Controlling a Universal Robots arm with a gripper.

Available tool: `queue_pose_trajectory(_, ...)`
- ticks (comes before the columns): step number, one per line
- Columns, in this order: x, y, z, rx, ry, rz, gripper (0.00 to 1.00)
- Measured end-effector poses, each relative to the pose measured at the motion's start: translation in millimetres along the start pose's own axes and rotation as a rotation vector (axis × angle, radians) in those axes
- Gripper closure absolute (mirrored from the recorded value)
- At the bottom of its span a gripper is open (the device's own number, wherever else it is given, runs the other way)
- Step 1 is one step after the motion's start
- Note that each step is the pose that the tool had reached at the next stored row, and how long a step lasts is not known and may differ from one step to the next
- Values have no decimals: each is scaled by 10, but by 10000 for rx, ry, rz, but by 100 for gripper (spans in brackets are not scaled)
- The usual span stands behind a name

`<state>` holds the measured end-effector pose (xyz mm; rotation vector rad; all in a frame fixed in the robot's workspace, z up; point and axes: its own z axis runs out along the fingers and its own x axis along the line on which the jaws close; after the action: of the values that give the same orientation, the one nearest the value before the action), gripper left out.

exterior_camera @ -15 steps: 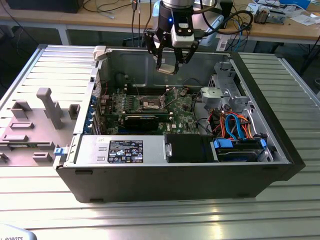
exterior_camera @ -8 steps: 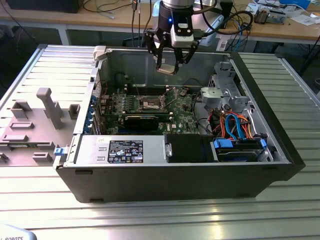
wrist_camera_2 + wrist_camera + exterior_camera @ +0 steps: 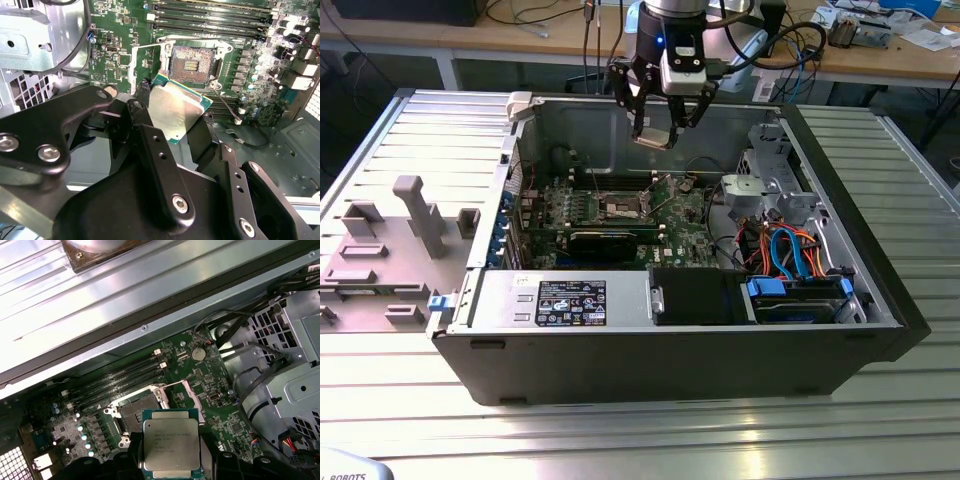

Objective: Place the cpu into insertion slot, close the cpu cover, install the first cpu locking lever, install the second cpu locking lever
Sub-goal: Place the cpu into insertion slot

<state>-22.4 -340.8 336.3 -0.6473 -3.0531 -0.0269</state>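
— Where is the cpu (image 3: pixel 172 447), that small flat square chip with the silvery-grey metal top?

— It sits pinched by its edges in the black metal pincer (image 3: pixel 655 128), whose fingers are drawn in tight on it. It hangs above the green circuit board (image 3: pixel 115 30), apart from the dark square insertion slot (image 3: pixel 192 62).

— How far along, then?

— Barely begun, by the look of it. The slot lies bare, and seating, closing and locking all appear left.

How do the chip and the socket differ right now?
Chip is held in the tool above the board; socket sits fixed in the board. Chip shows a silvery-grey metal top; socket is a dark, empty recess with a silver rim. Both are square.
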Motion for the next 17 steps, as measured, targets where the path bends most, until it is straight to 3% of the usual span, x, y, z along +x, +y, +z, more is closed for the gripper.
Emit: queue_pose_trajectory(17,0,0,3,-4,-2,153,46)
